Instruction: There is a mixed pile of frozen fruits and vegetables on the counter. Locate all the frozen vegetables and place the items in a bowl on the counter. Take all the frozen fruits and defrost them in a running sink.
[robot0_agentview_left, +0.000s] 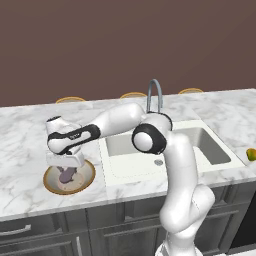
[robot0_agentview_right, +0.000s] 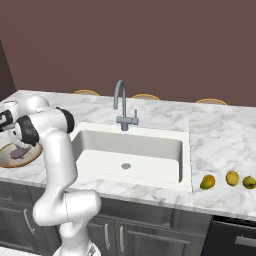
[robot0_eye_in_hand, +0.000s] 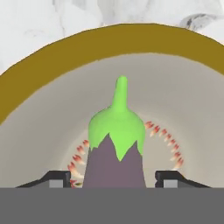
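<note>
Gripper (robot0_eye_in_hand: 113, 180) low over the bowl (robot0_agentview_left: 88, 176) at the left end of the counter (robot0_agentview_left: 30, 135); in the hand view its jaws stand parted, a small gap between each fingertip and the eggplant (robot0_eye_in_hand: 114, 157), so it seems let go, though contact below the frame edge can't be ruled out. Eggplant sits inside the bowl over the dotted centre, green stem cap pointing away from the hand. Sink (robot0_agentview_right: 150, 150) with gooseneck tap (robot0_agentview_right: 121, 102) mid-counter; three small yellow-orange items (robot0_agentview_right: 228, 180) in a row near the front edge of the counter, well right of the sink, which ones are fruit hard to tell.
</note>
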